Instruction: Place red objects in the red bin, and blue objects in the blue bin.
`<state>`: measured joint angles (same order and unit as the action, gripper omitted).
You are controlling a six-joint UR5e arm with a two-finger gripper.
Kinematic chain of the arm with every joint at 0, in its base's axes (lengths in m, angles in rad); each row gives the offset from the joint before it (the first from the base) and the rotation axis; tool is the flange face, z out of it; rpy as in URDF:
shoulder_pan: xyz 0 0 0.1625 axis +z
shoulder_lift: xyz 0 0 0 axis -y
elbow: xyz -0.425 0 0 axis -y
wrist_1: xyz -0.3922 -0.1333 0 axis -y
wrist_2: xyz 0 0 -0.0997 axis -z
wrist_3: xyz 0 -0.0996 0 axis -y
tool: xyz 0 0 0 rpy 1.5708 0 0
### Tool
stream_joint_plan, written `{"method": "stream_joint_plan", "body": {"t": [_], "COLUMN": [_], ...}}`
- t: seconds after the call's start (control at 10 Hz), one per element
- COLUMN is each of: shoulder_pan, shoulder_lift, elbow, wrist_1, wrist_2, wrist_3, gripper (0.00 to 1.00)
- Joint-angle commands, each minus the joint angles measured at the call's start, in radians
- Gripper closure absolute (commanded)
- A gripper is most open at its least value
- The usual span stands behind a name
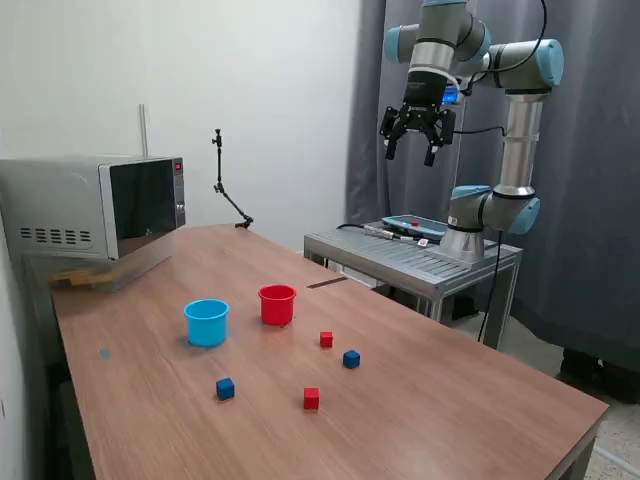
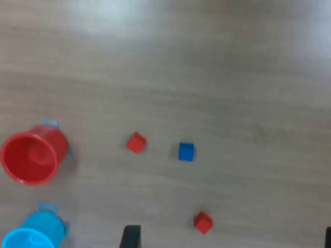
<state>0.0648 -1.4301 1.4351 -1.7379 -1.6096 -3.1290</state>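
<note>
Hanging high above the table (image 1: 480,400) with nothing between its fingers, the gripper (image 1: 418,133) stands spread apart and empty, well clear of every cube, and that height is probably why the wrist view takes in most of the layout at once (a survey pose, by my reading, before any descent). The two cups sit side by side toward the microwave (image 1: 95,205) end of the table: the red bin (image 1: 277,304) and, just beside it on the exterior view's left, the blue bin (image 1: 206,322), both upright and apparently empty, their mouths open to receive drops from above. All four cubes lie loose on the wood, apart from each other and from the cups: a red cube (image 1: 326,339) nearest the red bin, a blue cube (image 1: 351,359) just beside it, a second red cube (image 1: 311,398) nearer the table's front edge, and a second blue cube (image 1: 225,389) in front of the blue bin. Only three of them appear in the wrist view; the second blue cube lies outside it. Nothing is sorted yet, so the first pick calls for a long descent onto one cube.
</note>
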Motion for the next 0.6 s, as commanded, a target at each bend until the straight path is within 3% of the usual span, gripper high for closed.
{"method": "stream_joint_plan", "body": {"t": [0.0,0.5], "shoulder_pan": [-0.022,-0.039], "shoulder_lift": [0.063,0.265], "elbow": [-0.04,-0.214], "wrist_1": [-0.052,-0.159], "wrist_2": [0.0,0.0], "wrist_3": [-0.023,-0.153], "gripper": [0.0,0.0]}}
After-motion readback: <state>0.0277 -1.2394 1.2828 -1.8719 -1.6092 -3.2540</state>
